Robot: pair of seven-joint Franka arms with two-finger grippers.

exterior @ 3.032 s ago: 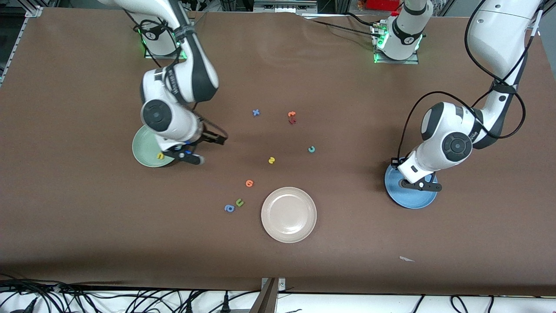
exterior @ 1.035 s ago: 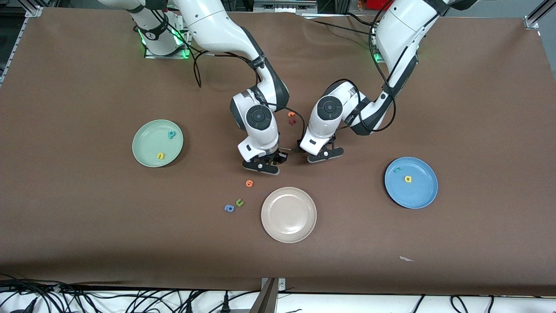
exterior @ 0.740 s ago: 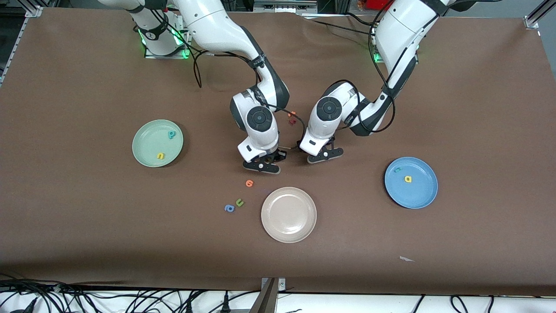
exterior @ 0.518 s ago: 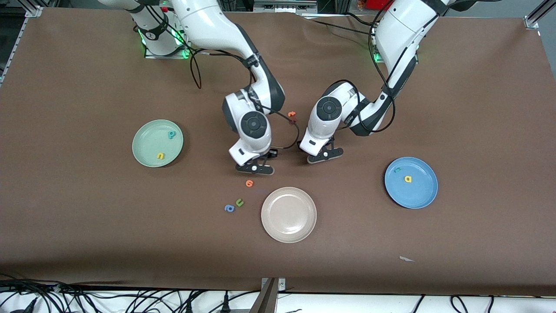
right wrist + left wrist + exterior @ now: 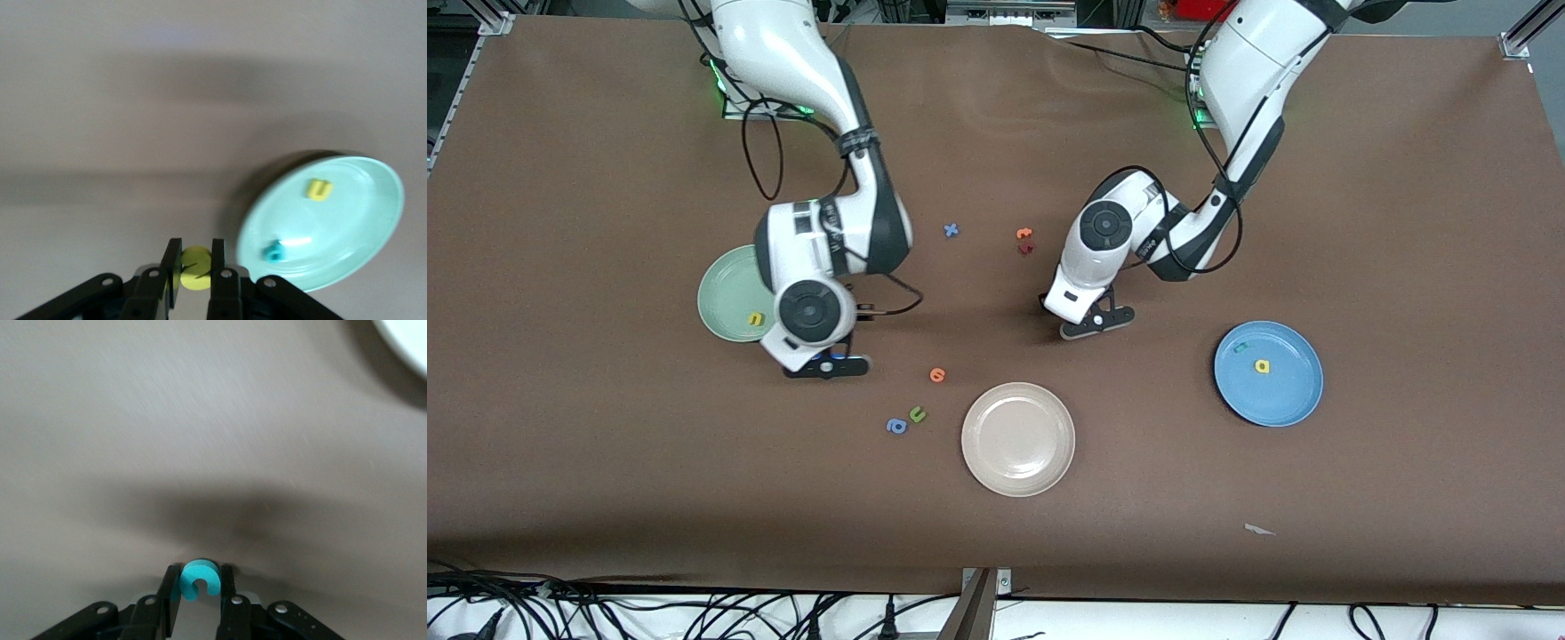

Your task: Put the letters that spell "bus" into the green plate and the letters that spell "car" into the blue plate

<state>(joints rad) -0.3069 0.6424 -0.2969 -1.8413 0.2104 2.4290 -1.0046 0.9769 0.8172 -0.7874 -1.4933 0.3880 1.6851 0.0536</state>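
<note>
My left gripper [image 5: 1089, 324] is over the middle of the table, shut on the teal c [image 5: 199, 579], which sits upright between its fingers. My right gripper [image 5: 825, 364] hangs over bare table beside the green plate [image 5: 725, 298], shut on the yellow s [image 5: 195, 267]. The right arm covers part of that plate in the front view. The yellow u [image 5: 756, 318] lies on it, and the right wrist view also shows the teal b [image 5: 271, 252] on the plate [image 5: 353, 213]. The blue plate [image 5: 1280, 396] holds the yellow a [image 5: 1262, 365] and the teal r [image 5: 1239, 348].
A cream-white plate [image 5: 1018, 438] lies nearer the front camera, mid-table. Loose letters: an orange one [image 5: 937, 374], a green u [image 5: 917, 413], a blue a [image 5: 895, 426], a blue x [image 5: 951, 230], and an orange and a red one [image 5: 1024, 240] close together.
My right gripper has carried the yellow s from mid-table toward the green plate, and its arm now hides the teal b in the front view. My left gripper has closed on the teal c.
</note>
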